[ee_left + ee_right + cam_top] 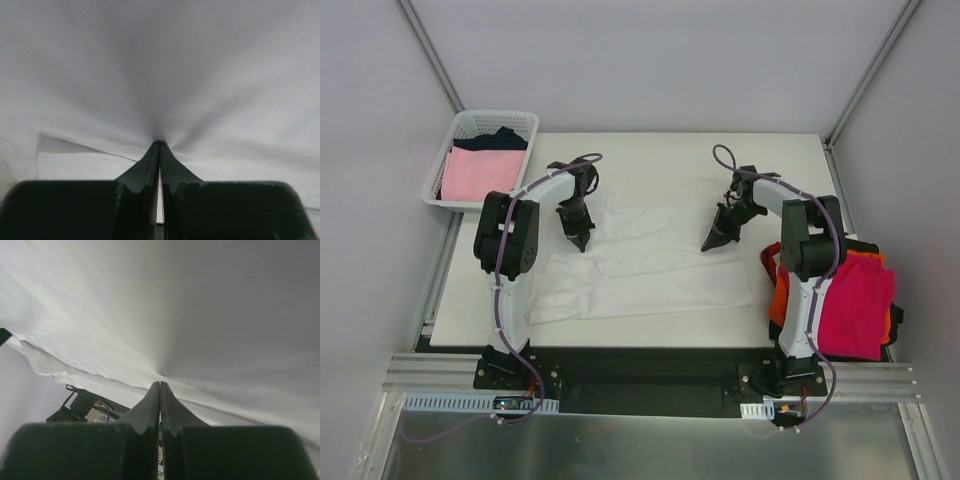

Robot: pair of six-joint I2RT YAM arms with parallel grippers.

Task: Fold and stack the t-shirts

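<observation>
A white t-shirt point(650, 270) lies spread across the middle of the table, partly doubled over. My left gripper point(582, 244) points down at its left part and is shut on a pinch of the white cloth point(150, 75), which puckers from the fingertips point(159, 143). My right gripper point(708, 246) is shut on the shirt's right part, and the fabric point(200, 315) is pulled taut and lifted from its tips point(160, 383). A pale pink t-shirt point(480, 172) and a navy one point(500, 138) lie in the basket. Magenta-red point(855, 305) and orange point(779, 295) t-shirts hang at the table's right edge.
The white lattice basket point(470, 120) stands off the table's back left corner. The pile of coloured shirts sits right beside the right arm's base point(790, 370). The table point(660, 150) shows bare white surface behind the shirt.
</observation>
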